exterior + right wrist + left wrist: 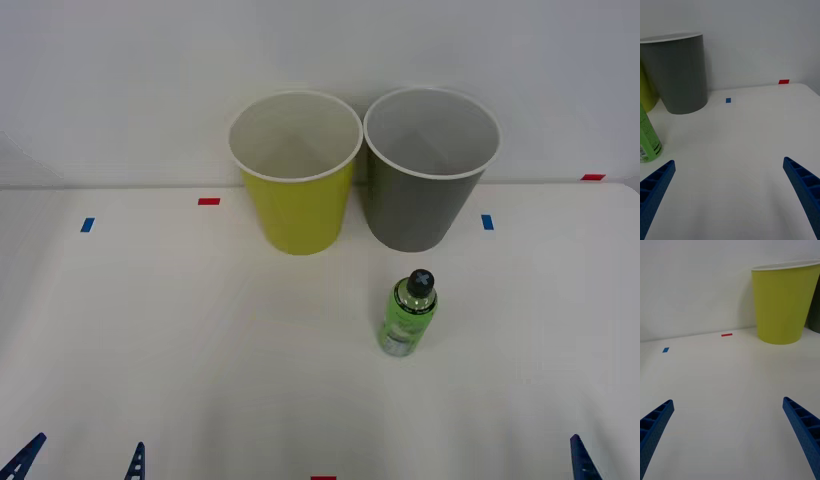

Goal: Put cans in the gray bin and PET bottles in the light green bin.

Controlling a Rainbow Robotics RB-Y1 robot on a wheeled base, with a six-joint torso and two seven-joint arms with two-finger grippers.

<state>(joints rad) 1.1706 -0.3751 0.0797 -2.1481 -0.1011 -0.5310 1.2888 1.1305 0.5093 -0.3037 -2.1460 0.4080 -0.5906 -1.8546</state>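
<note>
The PET bottle (pixel 408 313) stands upright right of centre in the front view, just below the gray bin (pixel 430 170), with the light green bin (pixel 295 175) beside that one at upper centre. Both the left gripper (pixel 728 427) and right gripper (pixel 728 187) sit at the bottom edge, fingers spread wide and empty. The bottle is tall and light, so a glancing finger would likely topple it and let it roll. The gray bin is nearer, so a short carry would drop it wrongly.
</note>
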